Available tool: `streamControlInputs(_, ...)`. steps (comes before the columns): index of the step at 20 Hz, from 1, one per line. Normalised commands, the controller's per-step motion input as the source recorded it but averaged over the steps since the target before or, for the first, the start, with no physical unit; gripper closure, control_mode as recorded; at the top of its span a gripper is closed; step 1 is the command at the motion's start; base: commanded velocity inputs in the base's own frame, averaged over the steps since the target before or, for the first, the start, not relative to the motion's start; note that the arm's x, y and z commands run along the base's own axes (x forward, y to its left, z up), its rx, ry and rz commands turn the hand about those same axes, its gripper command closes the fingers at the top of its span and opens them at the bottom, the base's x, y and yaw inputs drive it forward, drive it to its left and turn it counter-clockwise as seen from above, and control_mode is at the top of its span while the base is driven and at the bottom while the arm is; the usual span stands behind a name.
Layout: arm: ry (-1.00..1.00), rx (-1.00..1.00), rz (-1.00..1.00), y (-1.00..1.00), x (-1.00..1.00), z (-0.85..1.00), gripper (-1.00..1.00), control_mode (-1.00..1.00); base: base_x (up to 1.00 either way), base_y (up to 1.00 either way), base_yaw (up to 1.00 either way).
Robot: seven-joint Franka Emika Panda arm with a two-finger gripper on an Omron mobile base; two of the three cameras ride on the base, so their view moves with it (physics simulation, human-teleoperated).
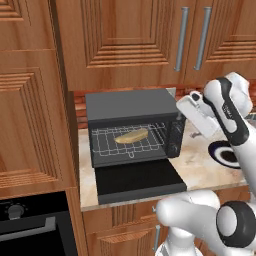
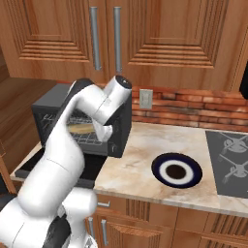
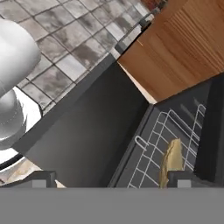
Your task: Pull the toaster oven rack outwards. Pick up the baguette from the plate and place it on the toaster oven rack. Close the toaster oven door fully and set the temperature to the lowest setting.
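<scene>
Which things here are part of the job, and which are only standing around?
Part of the job: toaster oven, rack, baguette on it, open toaster oven door, empty plate, open gripper.

Only around: built-in oven, stove, wall outlet.

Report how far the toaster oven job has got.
Done: the golden-tan baguette lies on the light grey wire rack; the navy-rimmed round plate is bare. In hand: nothing, the hand is open. Left: shutting the flat black door, lowering the temperature.
</scene>
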Motion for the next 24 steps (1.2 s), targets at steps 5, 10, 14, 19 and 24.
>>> streamControlInputs(5, -0.56, 0.12, -0.26, -0.18, -0.77, 0.10, -1.00, -1.00, 0.00, 0.00, 0.00)
streamControlInputs(10, -0.44, 0.08, -0.15, -0.26, -0.80, 0.00, -1.00, -1.00, 0.00, 0.00, 0.00)
streamControlInputs(14, -0.39, 0.10, -0.11, -0.34, -0.81, 0.00, -1.00, -1.00, 0.00, 0.00, 0.00)
streamControlInputs(19, -0.25, 0.16, -0.09, -0.44, -0.77, 0.04, -1.00, -1.00, 0.00, 0.00, 0.00)
streamControlInputs(24, -0.03, 0.23, -0.06, -0.54, -0.66, 0.03, -1.00, -1.00, 0.00, 0.00, 0.00)
